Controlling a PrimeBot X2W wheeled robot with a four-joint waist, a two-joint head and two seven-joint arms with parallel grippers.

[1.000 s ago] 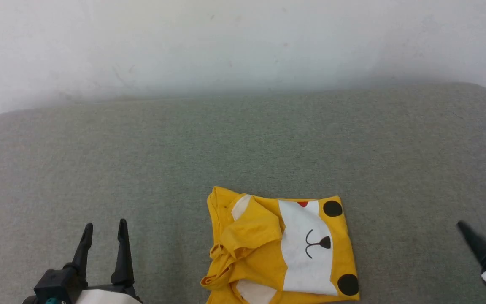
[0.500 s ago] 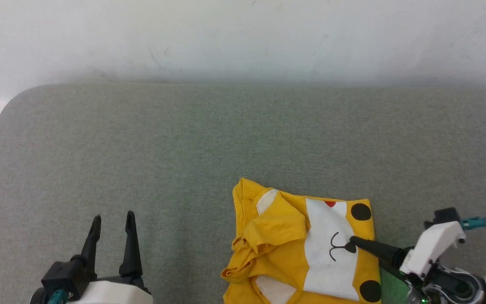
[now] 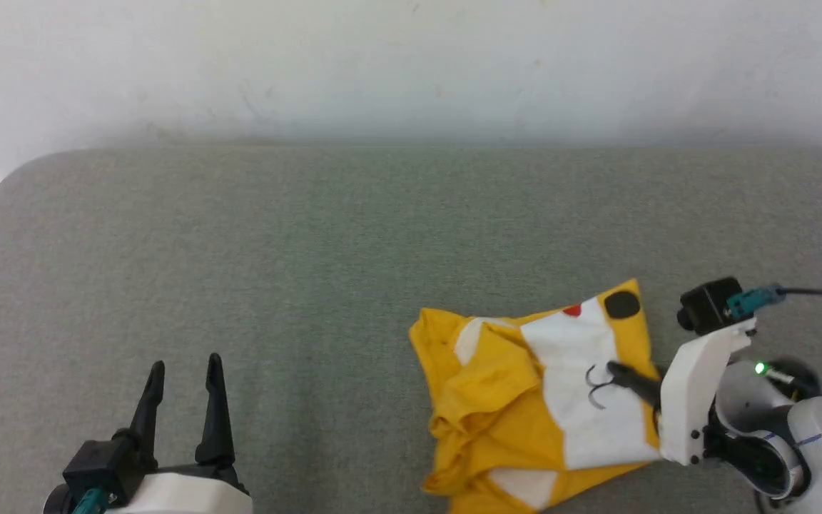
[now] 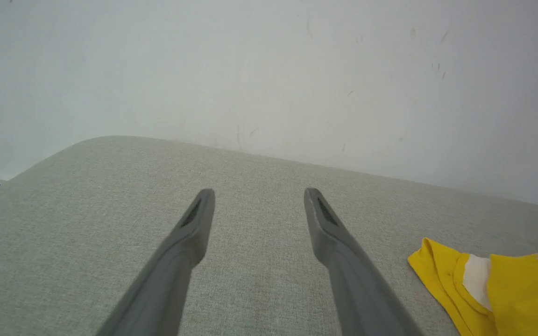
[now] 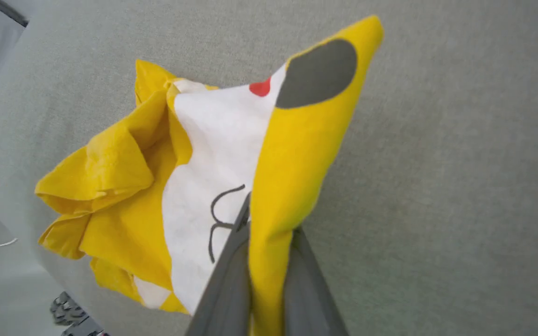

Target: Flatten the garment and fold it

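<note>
Flattening is in hand: the right claw point(image 3: 614, 371) pinches the right edge of the crumpled bright yellow animal-face cotton T-shirt point(image 3: 504, 400) at lower right on the grey fabric tabletop point(image 3: 240, 250), the left claw point(image 3: 185, 361) stands spread at lower left, and the next move probably calls for lifting the shirt to unfurl it.

**No legible writing**

No lettering, label, brand, number or sign can be read. On the garment point(image 3: 496, 400), near right, only a drawn face is printed: a white patch, black spots, a red dot and curved black lines.

Garment point(image 3: 489, 385) on cushion point(image 3: 311, 250), right of centre; left hand point(image 3: 186, 361) well left; wall point(image 3: 382, 64) behind.
</note>
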